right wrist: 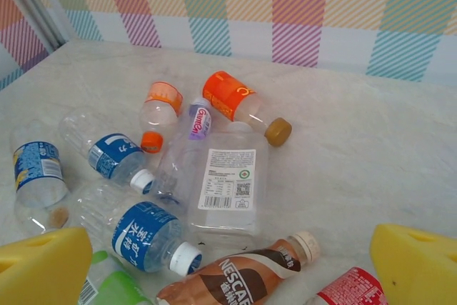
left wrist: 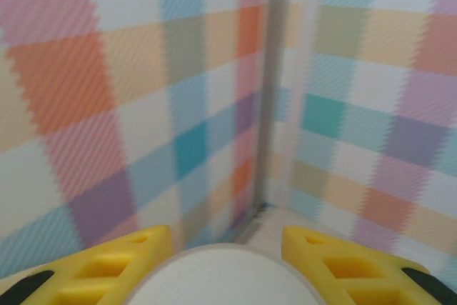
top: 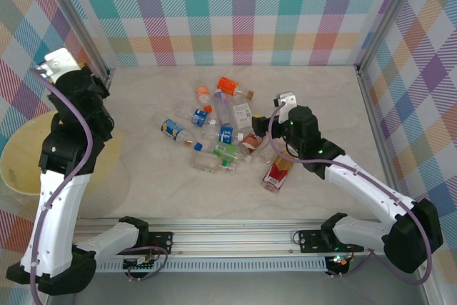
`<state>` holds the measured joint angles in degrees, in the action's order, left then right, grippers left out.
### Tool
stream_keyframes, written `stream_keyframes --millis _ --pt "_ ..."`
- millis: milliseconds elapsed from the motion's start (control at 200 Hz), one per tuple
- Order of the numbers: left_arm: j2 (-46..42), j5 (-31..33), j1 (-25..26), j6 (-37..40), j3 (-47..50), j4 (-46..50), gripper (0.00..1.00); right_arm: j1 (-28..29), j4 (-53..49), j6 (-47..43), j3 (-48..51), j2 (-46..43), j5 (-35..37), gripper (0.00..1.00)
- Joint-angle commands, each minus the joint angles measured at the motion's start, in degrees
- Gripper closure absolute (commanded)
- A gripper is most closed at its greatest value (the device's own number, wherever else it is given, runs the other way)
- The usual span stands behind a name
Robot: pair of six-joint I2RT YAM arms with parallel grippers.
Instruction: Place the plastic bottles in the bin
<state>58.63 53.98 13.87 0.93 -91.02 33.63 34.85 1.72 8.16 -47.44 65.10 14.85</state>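
Bin [top: 18, 169]: pale yellow, on the near side of left claw [left wrist: 225, 237], partly hidden behind that arm. Left claw sits high by the wall corner, fingers pinched on a white rounded thing [left wrist: 221, 276]; what it is, I cannot tell. Right claw [right wrist: 228, 269] is spread wide, well above the table. Bottles [top: 218, 133]: loose heap just ahead of right claw. Clear flat bottle [right wrist: 228, 183] lies straight ahead. Brown bottle [right wrist: 235, 280] lies between the fingers, apart from both. Red bottle [right wrist: 350, 287] lies just beside one finger.
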Motion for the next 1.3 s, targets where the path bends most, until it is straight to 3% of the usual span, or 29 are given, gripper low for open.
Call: stream_keyframes --millis 0,120,265,390,860,1100,1300 --pt "-0.78 1.09 -5.84 -0.22 0.04 5.03 0.64 -0.35 3.01 1.67 -0.85 0.92 2.29 0.00" --pt "-0.18 -3.89 -14.44 -5.26 2.65 8.90 0.63 -0.42 2.87 1.57 -1.75 2.15 2.19 0.00" --pt "0.04 -16.69 -26.51 -12.11 6.66 10.23 0.63 -0.40 1.81 0.72 -2.75 2.98 2.00 0.00" --pt "1.04 -25.76 -33.65 -15.78 8.35 9.32 0.63 -0.44 1.39 0.70 -2.49 2.72 2.22 0.00" --pt "8.22 -37.28 -34.78 -24.91 11.37 0.85 0.65 -0.57 1.54 2.05 -1.69 2.85 3.50 0.00" --pt "10.03 -31.90 -34.65 -25.18 13.26 1.11 0.59 -0.57 1.32 2.06 -2.03 3.67 3.54 0.00" --pt "12.01 -33.48 -34.61 -27.63 13.94 2.18 0.50 -0.57 0.59 1.63 -3.27 4.77 2.83 0.00"
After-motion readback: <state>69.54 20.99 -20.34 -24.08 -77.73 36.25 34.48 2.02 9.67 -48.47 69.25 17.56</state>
